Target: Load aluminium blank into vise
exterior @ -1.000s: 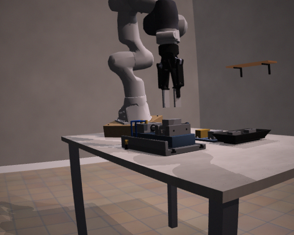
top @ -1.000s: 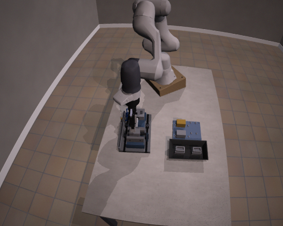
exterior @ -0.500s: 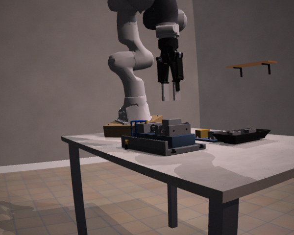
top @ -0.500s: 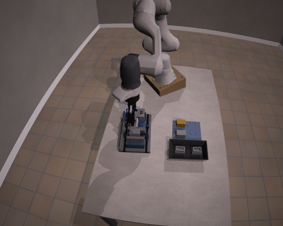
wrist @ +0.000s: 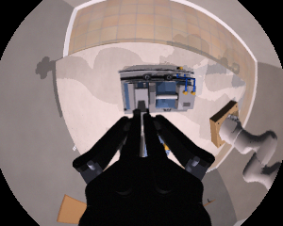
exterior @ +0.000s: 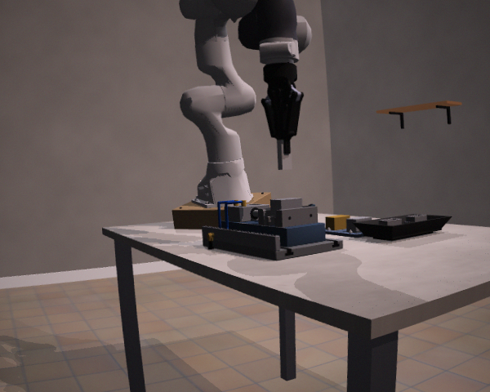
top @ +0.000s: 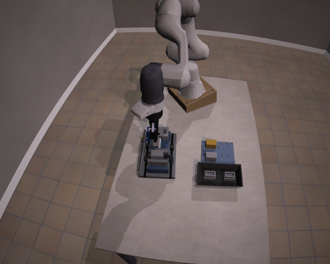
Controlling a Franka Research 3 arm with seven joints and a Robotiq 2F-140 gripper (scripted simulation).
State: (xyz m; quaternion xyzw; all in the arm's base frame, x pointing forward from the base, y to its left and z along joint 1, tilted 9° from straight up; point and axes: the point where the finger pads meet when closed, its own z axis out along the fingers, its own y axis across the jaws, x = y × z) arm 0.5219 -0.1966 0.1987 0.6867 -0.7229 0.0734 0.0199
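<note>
A grey-topped table on dark legs stands on a floor of brown tiles, edged by a white skirting board at the foot of plain grey walls. On the far wall, a wooden shelf rests on two black brackets. Soft shadows fall across tabletop and tiles.
</note>
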